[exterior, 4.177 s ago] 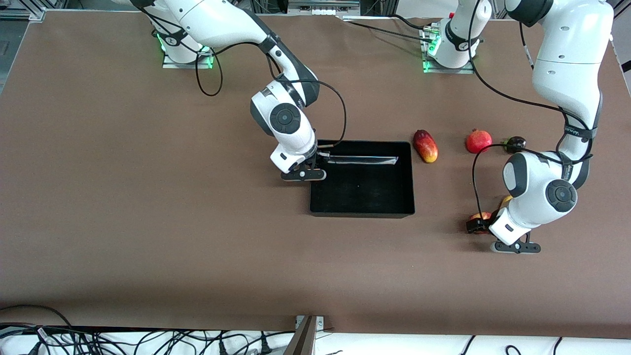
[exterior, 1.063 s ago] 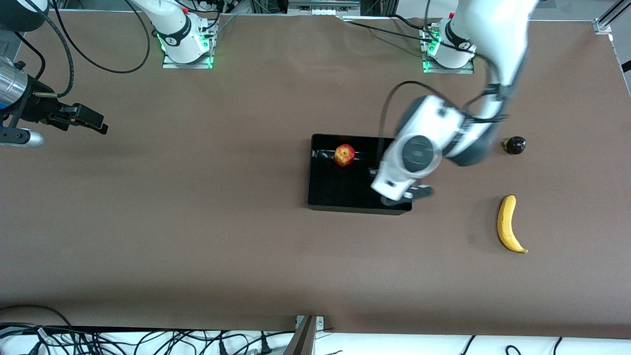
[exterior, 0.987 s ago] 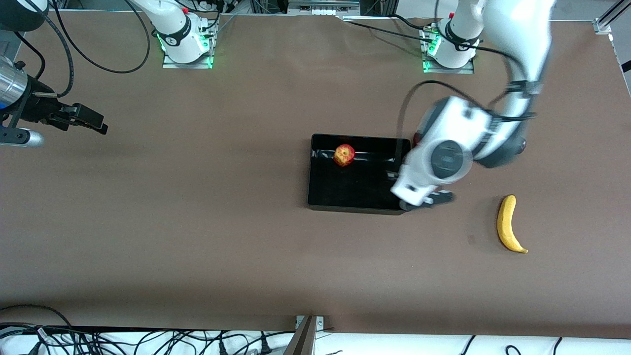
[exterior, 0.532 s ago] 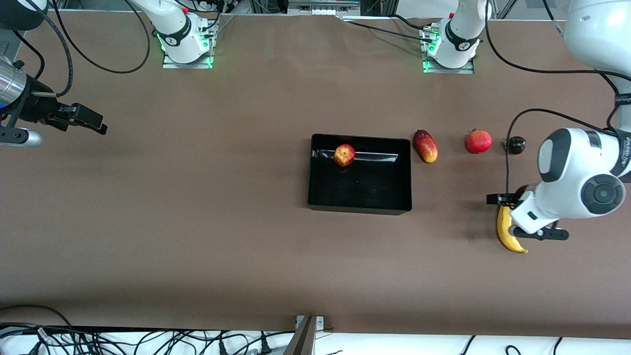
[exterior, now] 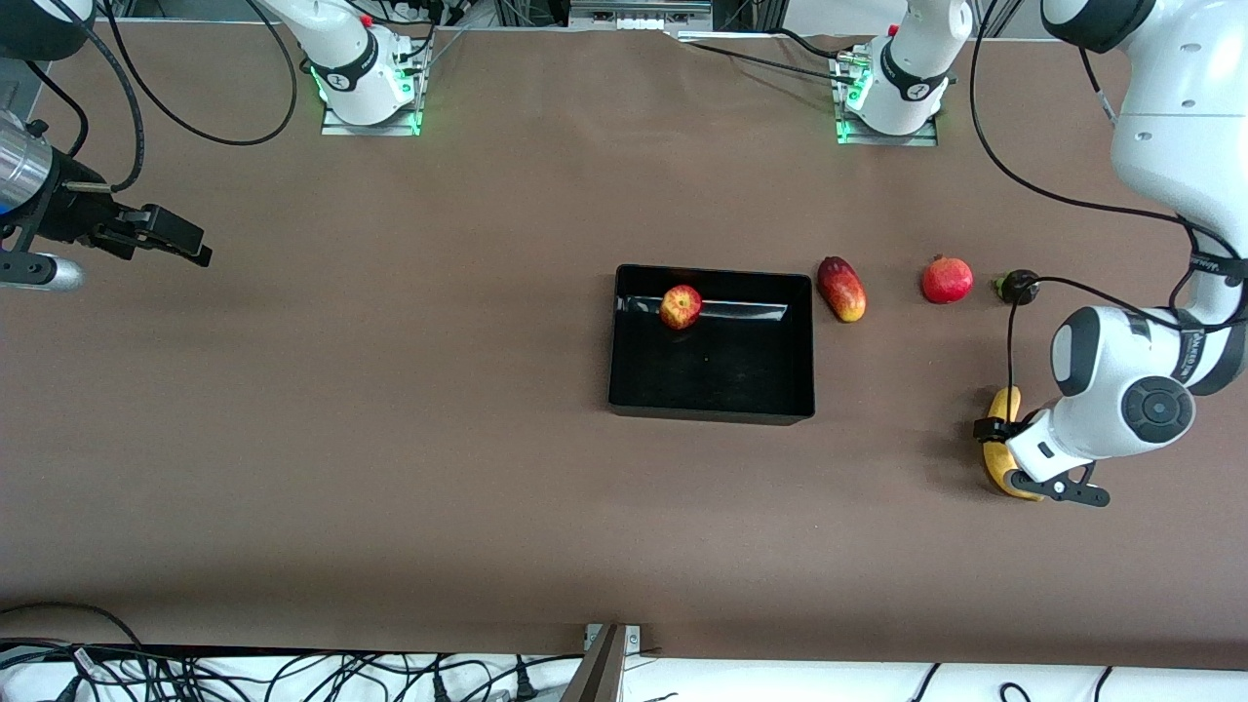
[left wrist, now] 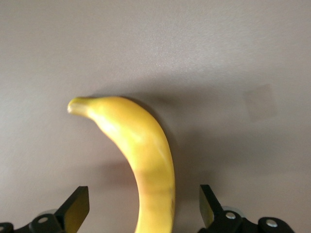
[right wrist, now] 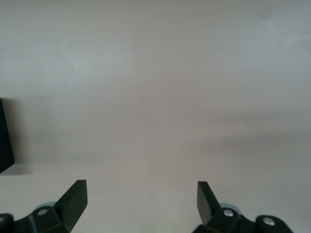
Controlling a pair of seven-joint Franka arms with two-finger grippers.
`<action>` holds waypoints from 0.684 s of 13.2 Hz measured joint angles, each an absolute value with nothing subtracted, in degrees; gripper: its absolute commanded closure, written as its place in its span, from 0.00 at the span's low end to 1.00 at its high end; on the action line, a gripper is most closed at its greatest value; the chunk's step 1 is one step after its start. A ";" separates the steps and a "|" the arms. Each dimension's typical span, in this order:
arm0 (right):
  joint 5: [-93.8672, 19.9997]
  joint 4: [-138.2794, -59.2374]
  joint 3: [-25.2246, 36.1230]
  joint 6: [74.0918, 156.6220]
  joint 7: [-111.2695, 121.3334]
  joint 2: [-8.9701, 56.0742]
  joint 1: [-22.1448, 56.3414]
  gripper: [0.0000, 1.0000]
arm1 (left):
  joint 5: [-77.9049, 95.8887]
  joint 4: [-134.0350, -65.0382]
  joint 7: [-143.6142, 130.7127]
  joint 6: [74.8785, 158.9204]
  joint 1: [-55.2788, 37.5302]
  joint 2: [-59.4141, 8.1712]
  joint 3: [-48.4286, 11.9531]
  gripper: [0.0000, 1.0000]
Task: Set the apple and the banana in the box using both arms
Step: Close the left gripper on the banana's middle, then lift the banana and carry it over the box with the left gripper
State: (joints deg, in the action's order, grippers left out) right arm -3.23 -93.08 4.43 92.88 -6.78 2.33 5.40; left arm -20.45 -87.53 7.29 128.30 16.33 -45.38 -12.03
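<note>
The apple (exterior: 681, 306), red with yellow patches, lies in the black box (exterior: 726, 375), in its corner toward the robots' bases. The yellow banana (exterior: 1005, 400) lies on the table toward the left arm's end. My left gripper (exterior: 1002, 436) is low over the banana's middle, open, with a finger on each side and a gap to both. The left wrist view shows the banana (left wrist: 146, 150) running between the open fingers of my left gripper (left wrist: 143, 204). My right gripper (exterior: 180, 242) waits at the right arm's end of the table, open and empty (right wrist: 141, 194).
A red-yellow mango-like fruit (exterior: 841, 289) lies beside the box. A red pomegranate (exterior: 947, 279) and a small dark fruit (exterior: 1020, 285) lie in a row with it, toward the left arm's end. Cables run along the table edge nearest the front camera.
My left gripper left the box, swung over to the banana and came down astride its middle. The apple stays in the box. The right arm has moved up and away from the box.
</note>
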 measured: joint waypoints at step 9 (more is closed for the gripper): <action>-3.23 -93.06 4.43 92.90 -6.78 2.33 5.40 0.00 | -20.51 -91.30 0.32 124.27 16.74 -41.91 -15.75 1.00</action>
